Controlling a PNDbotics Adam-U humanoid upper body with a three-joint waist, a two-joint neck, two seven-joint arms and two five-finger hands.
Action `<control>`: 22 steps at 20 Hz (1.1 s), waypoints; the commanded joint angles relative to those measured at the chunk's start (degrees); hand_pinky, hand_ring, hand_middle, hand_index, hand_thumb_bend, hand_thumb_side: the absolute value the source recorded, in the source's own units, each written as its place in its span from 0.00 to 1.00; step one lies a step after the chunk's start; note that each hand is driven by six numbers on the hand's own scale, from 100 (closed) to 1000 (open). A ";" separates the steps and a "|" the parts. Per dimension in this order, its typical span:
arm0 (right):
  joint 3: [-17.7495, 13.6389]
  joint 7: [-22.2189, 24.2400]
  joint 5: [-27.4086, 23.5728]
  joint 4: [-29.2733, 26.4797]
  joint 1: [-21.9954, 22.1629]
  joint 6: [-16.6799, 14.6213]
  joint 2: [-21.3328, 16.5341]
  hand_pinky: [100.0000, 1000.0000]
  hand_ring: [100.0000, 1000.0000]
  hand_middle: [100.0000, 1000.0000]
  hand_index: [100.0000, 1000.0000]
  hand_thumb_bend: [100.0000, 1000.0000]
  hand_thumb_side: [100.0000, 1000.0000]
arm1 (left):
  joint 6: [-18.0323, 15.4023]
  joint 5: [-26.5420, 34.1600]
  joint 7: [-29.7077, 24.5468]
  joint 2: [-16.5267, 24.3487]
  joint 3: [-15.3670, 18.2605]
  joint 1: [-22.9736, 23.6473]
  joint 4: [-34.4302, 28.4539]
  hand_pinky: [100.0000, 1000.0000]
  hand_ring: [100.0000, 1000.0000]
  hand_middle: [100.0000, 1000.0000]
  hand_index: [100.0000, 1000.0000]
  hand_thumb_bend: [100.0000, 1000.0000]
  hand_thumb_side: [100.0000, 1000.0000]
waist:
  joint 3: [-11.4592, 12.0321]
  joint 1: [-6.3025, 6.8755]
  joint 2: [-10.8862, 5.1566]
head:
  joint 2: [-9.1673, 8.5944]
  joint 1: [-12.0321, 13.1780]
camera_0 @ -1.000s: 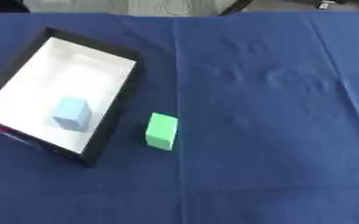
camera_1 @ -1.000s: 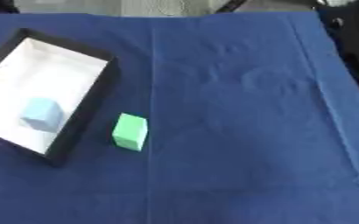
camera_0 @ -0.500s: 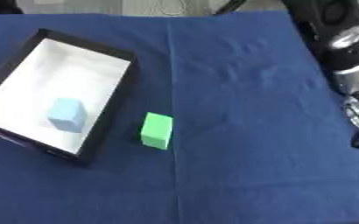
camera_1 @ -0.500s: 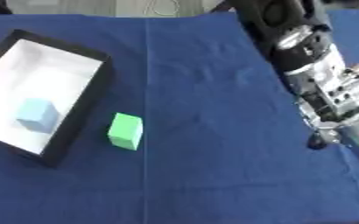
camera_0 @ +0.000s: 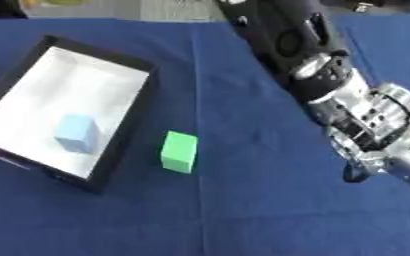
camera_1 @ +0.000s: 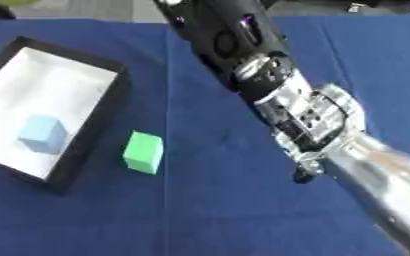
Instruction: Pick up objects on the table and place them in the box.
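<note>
Risk lies mostly in the approach: the right arm (camera_1: pixel 270 85) reaches in from the lower right across the blue-covered counter (camera_0: pixel 243 210), but the right hand (camera_0: pixel 401 160) is largely cut off at the picture edge, so I cannot tell whether its fingers are spread or curled, and nothing shows in its hold. The green block (camera_0: pixel 179 151) lies on the cloth just beside the black wall of the box (camera_0: pixel 121 145), well apart from the hand. A light blue block (camera_0: pixel 75 133) already sits inside on the white floor. Because the green block is so close to the wall, fingers coming down on its box side could catch the rim, shift the box, or tip the block over rather than enclose it. The left hand shows in neither view.
</note>
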 commanded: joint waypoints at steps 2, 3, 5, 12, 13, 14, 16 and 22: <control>-0.05 -0.52 7.75 3.05 0.11 -1.87 2.71 0.78 0.60 0.33 0.52 0.30 0.00 | -0.14 -0.60 0.52 1.59 1.31 -1.17 -1.13 0.65 0.77 0.83 0.86 0.52 0.54 | 0.95 -0.30 -0.87 | -0.33 -1.27; -0.19 -0.57 8.88 4.38 0.58 -2.24 3.52 0.78 0.60 0.34 0.52 0.16 0.00 | -0.13 -0.62 0.48 1.50 1.27 -1.40 -1.22 0.65 0.77 0.83 0.86 0.52 0.53 | 1.26 -0.30 -0.77 | -0.33 -1.62; -0.02 -0.97 11.59 6.69 1.62 -3.22 4.83 0.78 0.60 0.34 0.52 0.16 0.00 | -0.15 -0.60 0.29 1.36 1.09 -1.88 -1.42 0.65 0.77 0.83 0.86 0.52 0.54 | 1.85 -0.32 -0.56 | -0.47 -2.20; 0.77 -3.02 17.56 12.50 4.84 -5.59 7.72 0.78 0.60 0.36 0.53 0.18 0.00 | -0.09 -0.43 -0.07 0.85 0.80 -2.68 -1.50 0.65 0.77 0.83 0.86 0.52 0.54 | 2.72 -0.59 0.19 | -0.71 -2.94; 0.81 -3.47 18.09 13.11 5.13 -5.75 7.98 0.78 0.61 0.37 0.54 0.18 0.00 | -0.09 -0.42 -0.09 0.84 0.78 -2.73 -1.49 0.65 0.77 0.83 0.86 0.52 0.54 | 2.76 -0.61 0.25 | -0.76 -2.95; 0.94 -3.86 18.60 13.70 5.46 -5.91 8.23 0.78 0.61 0.38 0.56 0.20 0.00 | -0.08 -0.40 -0.10 0.83 0.77 -2.77 -1.48 0.65 0.77 0.83 0.86 0.52 0.54 | 2.78 -0.63 0.29 | -0.83 -2.93; 1.29 -4.26 19.61 14.76 5.97 -6.57 8.54 0.81 0.69 0.49 0.65 0.27 0.00 | -0.06 -0.38 -0.12 0.85 0.76 -2.73 -1.44 0.65 0.77 0.83 0.86 0.52 0.53 | 2.77 -0.61 0.33 | -0.76 -2.89; 1.11 -4.01 18.98 14.39 6.31 -9.39 7.94 0.92 0.88 0.76 0.85 0.44 0.26 | 0.02 -0.24 -0.08 1.01 0.78 -2.27 -1.22 0.65 0.77 0.83 0.86 0.52 0.53 | 2.52 -0.52 0.30 | -0.56 -2.36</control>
